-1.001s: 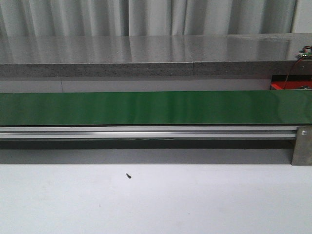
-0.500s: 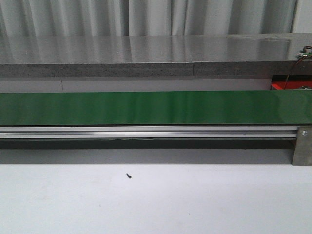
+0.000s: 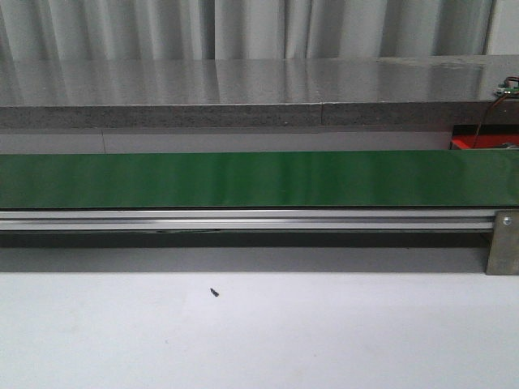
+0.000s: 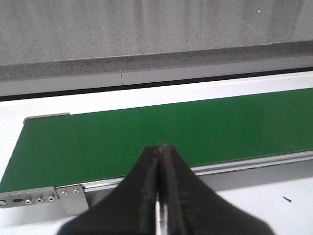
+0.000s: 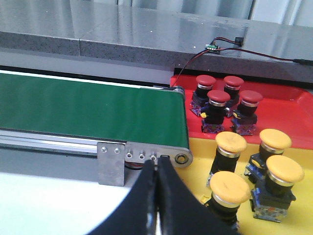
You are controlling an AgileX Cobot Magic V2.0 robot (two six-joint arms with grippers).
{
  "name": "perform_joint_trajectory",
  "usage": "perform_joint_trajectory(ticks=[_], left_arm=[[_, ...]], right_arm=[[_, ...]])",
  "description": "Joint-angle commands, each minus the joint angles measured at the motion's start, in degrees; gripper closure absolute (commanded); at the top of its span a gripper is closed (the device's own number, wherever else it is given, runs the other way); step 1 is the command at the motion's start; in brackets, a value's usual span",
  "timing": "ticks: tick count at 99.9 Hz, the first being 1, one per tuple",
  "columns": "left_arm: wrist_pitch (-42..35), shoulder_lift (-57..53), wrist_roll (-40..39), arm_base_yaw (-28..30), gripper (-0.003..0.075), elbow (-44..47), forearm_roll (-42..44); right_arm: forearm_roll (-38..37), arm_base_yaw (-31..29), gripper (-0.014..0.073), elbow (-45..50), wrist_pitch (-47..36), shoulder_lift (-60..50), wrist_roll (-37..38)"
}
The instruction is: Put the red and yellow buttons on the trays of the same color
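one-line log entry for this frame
belt: bare | left gripper: shut | right gripper: shut | red buttons on red tray | yellow buttons on yellow tray

We see a plain green conveyor belt, four red buttons on a red tray, four yellow buttons on a yellow tray, and speckled grey counter.

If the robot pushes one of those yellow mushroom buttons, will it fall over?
Probably, if pushed high up. Each yellow button has a wide cap on a narrower body, so it looks top-heavy. It likely would not roll far: the base looks blocky. The yellow tray looks smooth, so a low push may just slide it.
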Motion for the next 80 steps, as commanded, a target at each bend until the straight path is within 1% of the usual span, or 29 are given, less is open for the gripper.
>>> perform_joint_trajectory(ticks=[1, 42, 51, 70, 80], left_arm=[[-4.34, 0.34, 0.08, -0.57, 0.074, -1.61, -0.83], [-4.34, 0.34, 0.08, -0.57, 0.074, -1.61, -0.83], [-6.17, 0.34, 0.08, -0.57, 0.074, -1.61, -0.71], [-6.42, 0.34, 0.08, -0.57, 0.074, -1.61, -0.38], [-9.55, -0.53, 0.08, -0.57, 0.074, -1.14, 2.04]], right_arm=[[0.1, -0.4, 0.069, -1.08, -4.98, -1.05, 0.0], [0.1, -0.4, 0.069, -1.08, -4.98, -1.05, 0.0], [0.1, -0.4, 0.069, -1.08, -4.98, -1.05, 0.0], [0.1, -0.4, 0.069, -1.08, -4.98, -1.05, 0.0], [0.1, -0.4, 0.069, -1.08, -4.98, -1.05, 0.0]])
